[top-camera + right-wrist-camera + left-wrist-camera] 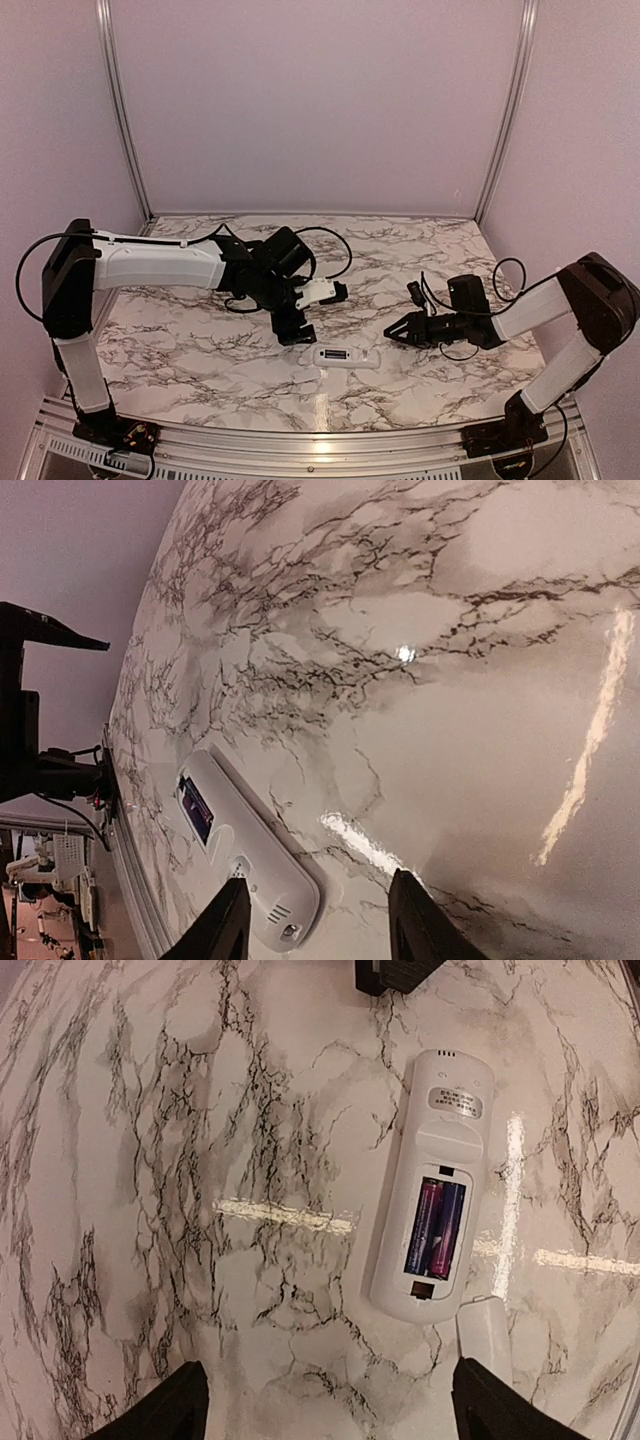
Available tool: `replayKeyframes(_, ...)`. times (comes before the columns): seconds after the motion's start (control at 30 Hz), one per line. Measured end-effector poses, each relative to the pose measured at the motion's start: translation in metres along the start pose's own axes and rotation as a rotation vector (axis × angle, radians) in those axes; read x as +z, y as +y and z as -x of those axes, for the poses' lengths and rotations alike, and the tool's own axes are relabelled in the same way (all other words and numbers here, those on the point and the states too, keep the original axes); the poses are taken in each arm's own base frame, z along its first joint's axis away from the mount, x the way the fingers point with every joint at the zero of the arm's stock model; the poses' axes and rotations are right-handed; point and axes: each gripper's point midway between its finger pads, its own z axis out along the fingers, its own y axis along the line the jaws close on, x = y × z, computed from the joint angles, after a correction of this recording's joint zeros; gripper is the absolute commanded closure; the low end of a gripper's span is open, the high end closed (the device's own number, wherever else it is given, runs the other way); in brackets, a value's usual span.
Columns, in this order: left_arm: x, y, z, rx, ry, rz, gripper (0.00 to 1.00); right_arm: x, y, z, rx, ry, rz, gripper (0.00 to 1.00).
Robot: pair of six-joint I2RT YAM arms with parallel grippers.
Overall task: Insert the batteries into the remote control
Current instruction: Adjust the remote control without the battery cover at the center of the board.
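Remote control [445, 1145] lies face down on the marble table [150, 1160], front-centre in the top view, back hatch open. Both batteries [435, 1228] sit side by side in the bay and look fully seated. A loose white cover [485, 1335] lies flat at 7 o'clock of the remote's bottom end, just beside it; can't tell if they touch.

Handling, my judgement:
- The remote is light, stiff, smooth plastic and likely skates on the glossy top. Pinch it across the long sides, clear of the open bay.
- The batteries are small, slick and prone to rolling. No need to touch them.
- The cover is thin and light. Take it by its edges; it may flex or skid.

Left gripper [330, 1400] hovers at about 10 o'clock of the remote in the top view, jaws wide, holding nothing. Right gripper [320, 920] is low at about 2 o'clock, jaws partly apart, empty.
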Motion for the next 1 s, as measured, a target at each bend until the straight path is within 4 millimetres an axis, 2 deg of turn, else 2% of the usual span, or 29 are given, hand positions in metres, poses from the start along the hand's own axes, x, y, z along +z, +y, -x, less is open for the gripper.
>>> replayKeyframes(0.07, -0.017, 0.005, -0.003, -0.051, -0.054, 0.053, 0.13, 0.007, 0.0, -0.004, -0.004, 0.028, 0.005, 0.54)
replayKeyframes(0.13, -0.024, 0.009, -0.008, -0.108, -0.093, 0.093, 0.14, 0.013, 0.003, -0.006, -0.018, 0.048, 0.015, 0.56)
replayKeyframes(0.37, -0.021, 0.015, -0.036, -0.338, -0.162, 0.156, 0.22, 0.026, 0.017, -0.02, -0.069, 0.116, 0.06, 0.62)
replayKeyframes(0.43, -0.024, 0.018, -0.038, -0.388, -0.19, 0.17, 0.27, 0.027, 0.02, -0.025, -0.077, 0.134, 0.07, 0.64)
replayKeyframes(0.67, -0.03, 0.029, -0.024, -0.523, -0.285, 0.187, 0.42, 0.029, 0.031, -0.041, -0.098, 0.188, 0.093, 0.69)
replayKeyframes(0.73, -0.028, 0.03, -0.022, -0.554, -0.297, 0.182, 0.42, 0.028, 0.035, -0.043, -0.108, 0.194, 0.101, 0.69)
replayKeyframes(0.83, -0.022, 0.029, -0.021, -0.586, -0.304, 0.165, 0.39, 0.029, 0.039, -0.046, -0.118, 0.203, 0.107, 0.62)
replayKeyframes(1.0, -0.003, 0.021, -0.012, -0.584, -0.275, 0.151, 0.38, 0.029, 0.034, -0.05, -0.123, 0.215, 0.084, 0.62)
